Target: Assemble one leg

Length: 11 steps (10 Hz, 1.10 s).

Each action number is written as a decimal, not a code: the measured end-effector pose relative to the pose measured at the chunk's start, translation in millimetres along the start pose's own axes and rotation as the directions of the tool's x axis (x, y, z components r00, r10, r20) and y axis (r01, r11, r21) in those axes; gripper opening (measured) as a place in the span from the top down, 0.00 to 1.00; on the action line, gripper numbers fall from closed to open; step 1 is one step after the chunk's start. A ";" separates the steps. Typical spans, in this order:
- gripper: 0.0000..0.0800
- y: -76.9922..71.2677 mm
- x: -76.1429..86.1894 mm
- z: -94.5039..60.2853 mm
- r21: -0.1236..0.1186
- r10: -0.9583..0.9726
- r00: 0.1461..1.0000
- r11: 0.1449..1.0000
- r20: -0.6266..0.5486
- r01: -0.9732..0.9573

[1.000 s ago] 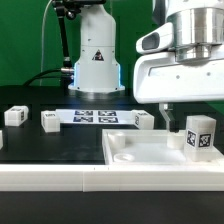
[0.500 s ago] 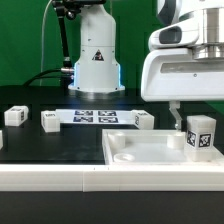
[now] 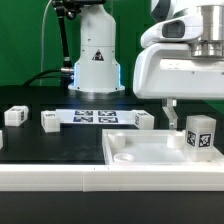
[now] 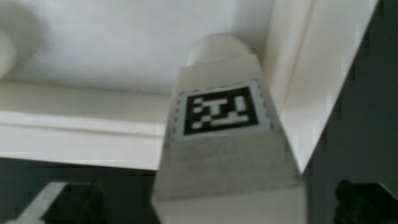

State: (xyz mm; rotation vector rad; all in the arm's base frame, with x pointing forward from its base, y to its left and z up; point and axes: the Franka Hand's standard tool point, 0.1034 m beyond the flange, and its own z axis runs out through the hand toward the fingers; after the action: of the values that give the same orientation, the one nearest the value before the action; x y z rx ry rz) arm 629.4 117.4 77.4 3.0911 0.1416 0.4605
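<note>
leg (image 3: 201, 134) upright on panel (image 3: 140, 150) | light, stiff, slick plastic; pinch its flat sides | claw (image 3: 170, 112) around it, grip state unclear

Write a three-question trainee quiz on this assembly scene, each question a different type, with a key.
1. True or false: the leg standing on the large white panel lies flat on its side.
2. Multiple choice: how many loose white blocks sit on the black table beyond the panel? A) one B) three C) five
3. Fill in: the marker board lies between two of those blocks, in front of the robot's white ____.

Key
1. False; it stands upright near the panel's corner on the exterior view's right.
2. B.
3. Base.

The claw hangs with a finger on either side of the leg.
</note>
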 end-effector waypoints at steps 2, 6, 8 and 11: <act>0.50 0.1 -0.4 0.5 0.000 0.000 1.000 1.000 0.001 0.000; 0.64 0.4 -1.0 1.1 0.000 0.029 1.000 1.000 0.002 -0.029; 0.64 2.3 -1.4 1.3 0.000 0.191 0.982 0.982 -0.007 -0.191; 0.63 3.1 -1.0 -0.8 -0.004 0.449 0.893 0.893 -0.028 -0.450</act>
State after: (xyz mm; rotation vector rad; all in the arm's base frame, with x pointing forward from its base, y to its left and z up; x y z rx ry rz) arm 628.5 114.3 78.0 3.0914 -0.5898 0.5042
